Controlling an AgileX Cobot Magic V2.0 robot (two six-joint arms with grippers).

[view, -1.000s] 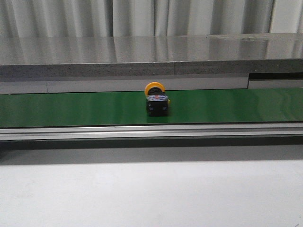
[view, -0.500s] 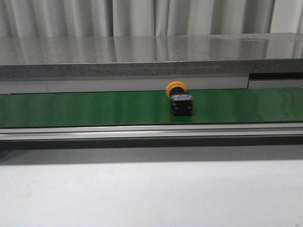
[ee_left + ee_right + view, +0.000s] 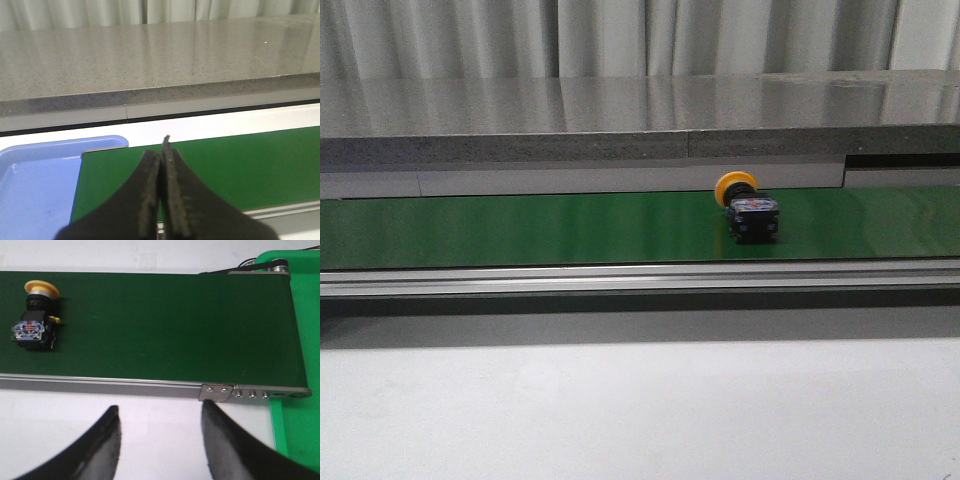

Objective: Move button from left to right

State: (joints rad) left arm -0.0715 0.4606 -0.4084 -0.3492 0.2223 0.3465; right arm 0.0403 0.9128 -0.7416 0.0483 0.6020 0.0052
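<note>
While the pale grey worktop fills the near part of the front view, a long green conveyor belt framed by a silver metal rail is seen running across it from left to right, with a speckled grey stone ledge behind the far edge. At the belt's left end a light blue plastic tray is shown in the left wrist view, and at its right end a bright green plastic bin is shown in the right wrist view. The left pincer is held with its dark fingers pressed together, nothing between them, above the belt's left end. The right pincer is held spread apart and empty near the worktop's front edge. The small push button with a yellow-orange mushroom cap and blocky black body is found lying on its side on the belt, right of the middle, cap towards the far edge, untouched by either pincer.
</note>
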